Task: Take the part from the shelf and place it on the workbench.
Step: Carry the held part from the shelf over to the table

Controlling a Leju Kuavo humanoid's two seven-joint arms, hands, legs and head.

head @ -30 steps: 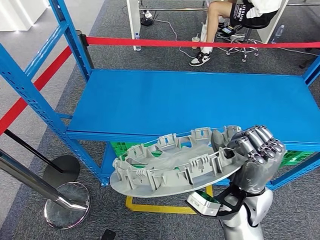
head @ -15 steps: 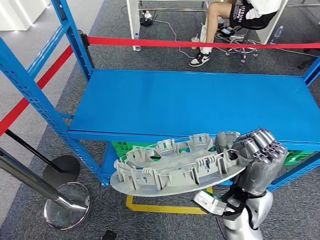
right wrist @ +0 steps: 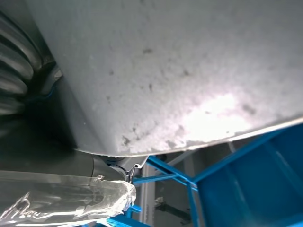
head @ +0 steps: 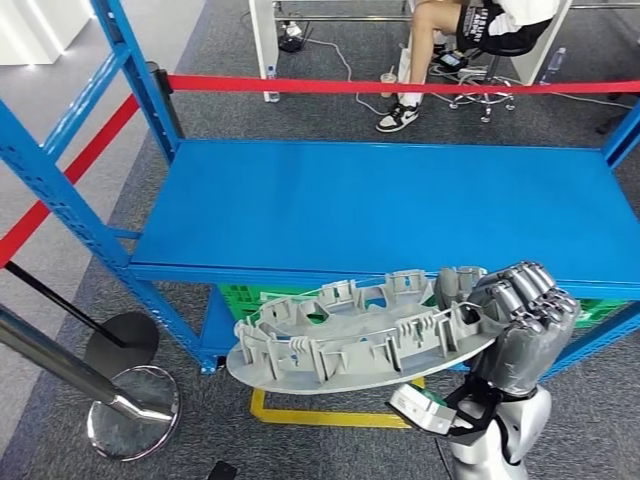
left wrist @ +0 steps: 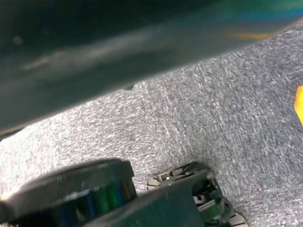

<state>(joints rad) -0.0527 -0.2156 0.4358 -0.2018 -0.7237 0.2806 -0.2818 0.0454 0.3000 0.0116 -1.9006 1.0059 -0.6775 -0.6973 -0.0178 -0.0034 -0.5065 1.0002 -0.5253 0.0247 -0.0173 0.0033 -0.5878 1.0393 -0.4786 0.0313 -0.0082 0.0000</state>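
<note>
Fingers of the right hand (head: 523,318) were curled tightly around one end of the part (head: 355,340), a long grey plastic moulding with ribs and clips standing up from its upper face. In the head view the hand sat at the lower right of the frame and the part stretched from it towards the lower centre, roughly level, in the air in front of the blue shelf (head: 392,205) and overlapping the shelf's front edge in the picture. The shelf board took up the middle of the frame, with blue uprights at the upper left. Below the board a green crate (head: 243,295) showed behind the part. A red barrier tape (head: 392,86) ran across the top of the frame, and a seated person's leg and shoe (head: 398,116) appeared beyond it at the upper centre. Chrome stanchion bases (head: 134,408) stood on the grey carpet at the lower left. In the right wrist view the smooth grey underside of the part (right wrist: 171,71) filled most of the upper frame, with blue shelf framing at the lower right. Whether the left hand was open or closed could not be told.
</note>
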